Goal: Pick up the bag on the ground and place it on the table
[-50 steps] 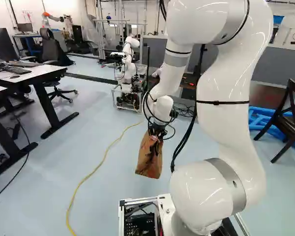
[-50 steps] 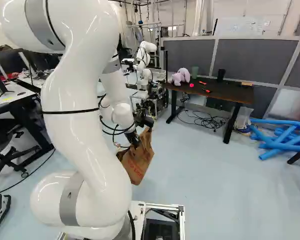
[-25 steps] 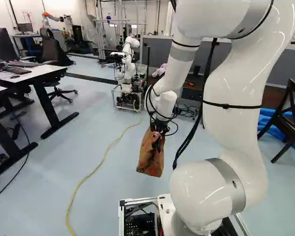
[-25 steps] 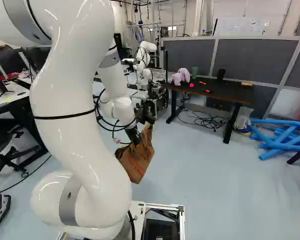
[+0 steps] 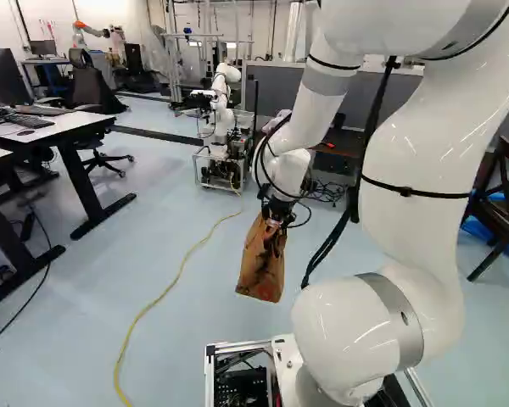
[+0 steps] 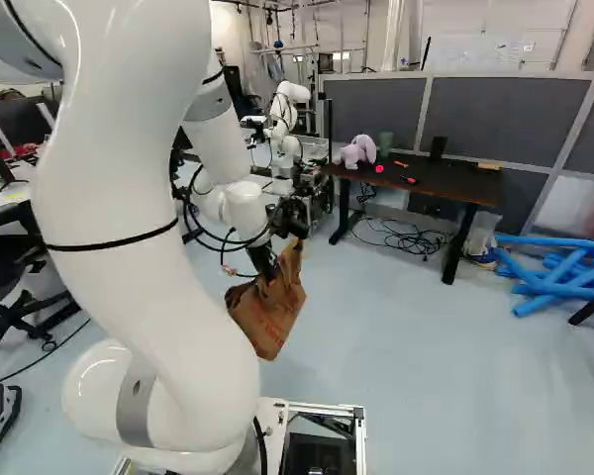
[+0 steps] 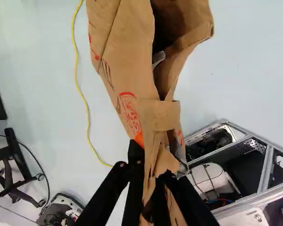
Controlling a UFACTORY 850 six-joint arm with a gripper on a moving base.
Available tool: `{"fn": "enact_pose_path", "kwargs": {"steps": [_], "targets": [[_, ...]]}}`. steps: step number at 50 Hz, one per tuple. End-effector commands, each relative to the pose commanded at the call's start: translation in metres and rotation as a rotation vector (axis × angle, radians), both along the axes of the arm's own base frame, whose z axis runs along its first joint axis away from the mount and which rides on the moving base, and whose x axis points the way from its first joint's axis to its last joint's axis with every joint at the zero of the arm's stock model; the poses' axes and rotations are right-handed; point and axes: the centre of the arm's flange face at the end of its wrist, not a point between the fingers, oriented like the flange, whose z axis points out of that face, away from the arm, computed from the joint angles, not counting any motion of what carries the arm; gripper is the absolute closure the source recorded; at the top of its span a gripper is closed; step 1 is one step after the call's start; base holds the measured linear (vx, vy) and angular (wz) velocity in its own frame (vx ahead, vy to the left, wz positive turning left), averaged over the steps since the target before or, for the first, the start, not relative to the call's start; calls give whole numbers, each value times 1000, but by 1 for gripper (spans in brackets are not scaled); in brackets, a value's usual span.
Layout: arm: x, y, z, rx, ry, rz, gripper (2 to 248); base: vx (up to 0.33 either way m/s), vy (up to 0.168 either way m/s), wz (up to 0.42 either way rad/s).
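My gripper (image 6: 267,265) holds the brown paper bag (image 6: 269,319) in the right base view, the bag hanging tilted in the air above the floor. In the left base view the same bag (image 5: 261,267) hangs below the wrist. Up close in the wrist view, the gripper (image 7: 148,162) is shut on the crumpled handle and top edge of the bag (image 7: 127,61), whose open mouth shows beyond the fingers. The dark table (image 6: 436,181) stands farther off, beyond the bag and to its right in the right base view.
On the table are a light purple plush toy (image 6: 356,151), a dark cup (image 6: 438,147) and small orange items. Another robot (image 5: 223,106) stands near it. Blue foam tubes (image 6: 559,272) lie right of the table. A yellow cable (image 5: 165,292) crosses the floor; desks stand left.
The arm's upper links have swung rightward in the left base view and leftward in the right base view. The held bag has shifted only slightly with the gripper. The base has stayed put.
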Motion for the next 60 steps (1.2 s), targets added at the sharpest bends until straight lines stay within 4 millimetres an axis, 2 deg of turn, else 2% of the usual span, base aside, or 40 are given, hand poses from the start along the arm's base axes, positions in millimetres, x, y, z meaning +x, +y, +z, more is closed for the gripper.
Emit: {"fn": "enact_pose_path", "kwargs": {"steps": [30, 60], "targets": [[-4, -6, 40, 16, -3, -11, 229, 0, 0, 0], [7, -10, 81, 31, -16, -16, 229, 0, 0, 0]]}}
